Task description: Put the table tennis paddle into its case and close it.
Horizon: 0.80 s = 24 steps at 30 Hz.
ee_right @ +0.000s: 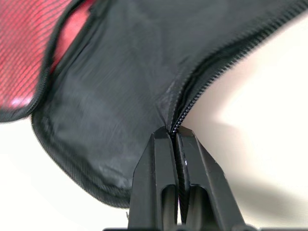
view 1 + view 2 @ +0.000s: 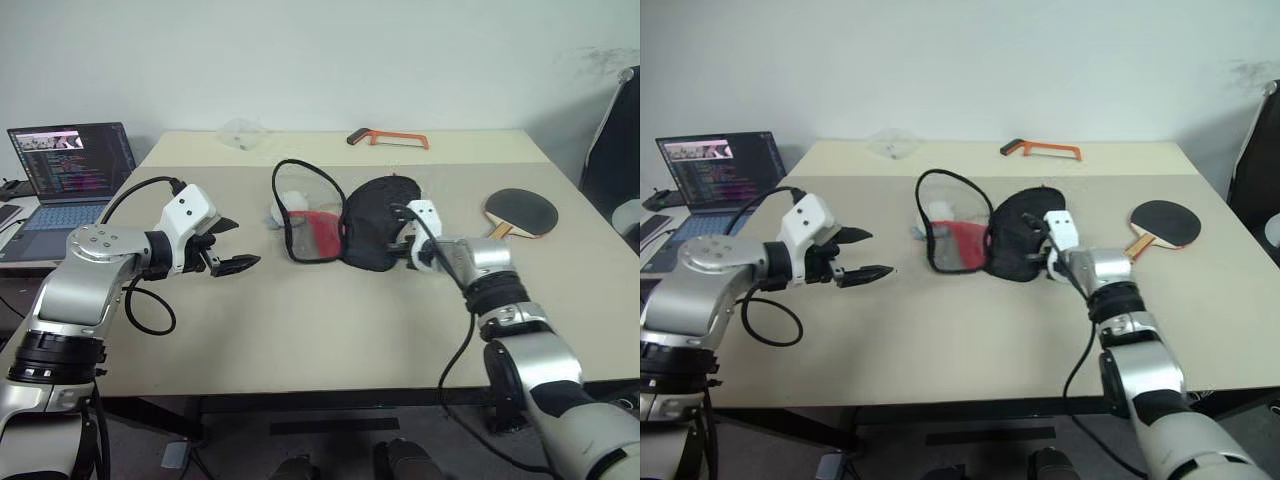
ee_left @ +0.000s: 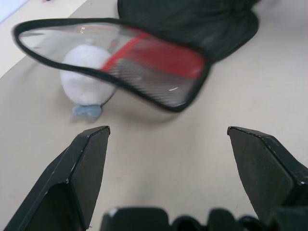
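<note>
The case (image 2: 372, 222) lies open at mid-table, its black half to the right and its red-and-mesh flap (image 2: 306, 218) raised to the left. A round grey-white ball pouch (image 3: 86, 79) rests behind the flap. My right gripper (image 1: 172, 135) is shut on the zipper edge of the black half (image 1: 120, 96), at its right side. My left gripper (image 2: 243, 243) hangs open above the table, left of the flap and apart from it, with nothing between its fingers (image 3: 89, 159). The table tennis paddle (image 2: 522, 212) lies flat at the far right, dark face up.
An orange-handled hacksaw (image 2: 390, 137) and a clear plastic bag (image 2: 242, 132) lie near the table's (image 2: 330, 330) far edge. An open laptop (image 2: 70, 170) stands off the left side. A dark chair (image 2: 612, 150) sits at the right.
</note>
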Each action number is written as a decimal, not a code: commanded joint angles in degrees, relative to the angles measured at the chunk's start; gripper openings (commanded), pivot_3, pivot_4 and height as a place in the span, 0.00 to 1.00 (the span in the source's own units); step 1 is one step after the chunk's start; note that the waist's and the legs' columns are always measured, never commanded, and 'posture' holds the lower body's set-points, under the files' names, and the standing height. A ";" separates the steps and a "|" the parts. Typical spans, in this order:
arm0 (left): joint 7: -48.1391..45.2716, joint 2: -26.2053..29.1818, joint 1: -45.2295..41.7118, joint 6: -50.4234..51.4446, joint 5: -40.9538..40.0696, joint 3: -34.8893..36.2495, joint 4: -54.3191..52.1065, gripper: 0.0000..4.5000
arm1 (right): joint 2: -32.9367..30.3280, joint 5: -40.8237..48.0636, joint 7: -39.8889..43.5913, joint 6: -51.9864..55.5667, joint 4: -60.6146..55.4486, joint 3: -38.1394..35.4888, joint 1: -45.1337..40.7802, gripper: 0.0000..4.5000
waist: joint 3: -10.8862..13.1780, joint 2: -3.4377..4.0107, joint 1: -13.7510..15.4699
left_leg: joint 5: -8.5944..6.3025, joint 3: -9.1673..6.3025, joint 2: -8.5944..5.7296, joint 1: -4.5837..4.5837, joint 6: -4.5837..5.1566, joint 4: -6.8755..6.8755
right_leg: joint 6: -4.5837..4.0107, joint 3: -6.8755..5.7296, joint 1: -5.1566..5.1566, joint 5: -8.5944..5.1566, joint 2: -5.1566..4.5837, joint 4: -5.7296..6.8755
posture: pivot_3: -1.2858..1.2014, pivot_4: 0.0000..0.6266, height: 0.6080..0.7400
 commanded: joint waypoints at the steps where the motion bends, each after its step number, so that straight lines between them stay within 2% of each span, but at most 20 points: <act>1: 0.51 0.58 -0.94 -0.71 0.43 1.56 -0.88 0.96 | -5.12 -3.64 8.48 -4.48 1.56 4.11 -2.40 0.01 | 0.00 0.00 0.04 | 0.00 0.01 0.00 0.00 0.00 0.00 | 0.00 -0.01 0.01 0.00 0.01 -0.02 | 0.52 0.24 1.00; 5: 0.51 -0.39 -1.90 -1.19 0.64 0.88 -0.23 0.96 | -8.06 -7.93 14.47 -12.70 10.92 7.24 -5.94 0.01 | 0.00 -0.01 -0.84 | -0.01 0.18 0.06 0.09 0.01 -0.01 | 0.00 0.00 0.03 0.00 0.06 0.00 | 0.52 0.24 1.00; 9: 0.36 -0.86 -2.41 -1.50 1.07 0.64 0.33 0.96 | -7.92 -11.10 18.13 -20.93 19.15 8.83 -9.23 0.01 | 0.01 -0.02 -1.25 | 0.00 0.21 0.06 0.11 0.01 -0.01 | 0.00 0.03 0.02 0.00 0.05 0.07 | 0.52 0.24 1.00; 13: 0.26 -0.94 -2.61 -1.49 1.32 0.65 0.38 0.96 | -6.39 -13.87 15.32 -27.59 24.77 8.76 -11.41 0.01 | 0.01 -0.02 -1.26 | 0.00 0.19 0.06 0.09 0.00 0.00 | 0.00 0.05 0.01 0.00 0.04 0.05 | 0.52 0.24 1.00; 24: 0.42 0.18 -0.47 -0.14 0.86 2.06 -2.15 0.96 | -3.83 -16.37 10.98 -32.31 30.15 7.13 -13.50 0.01 | 0.01 -0.02 -1.20 | 0.02 0.13 0.04 0.07 -0.05 0.00 | -0.01 0.12 0.00 0.00 0.00 0.03 | 0.52 0.24 1.00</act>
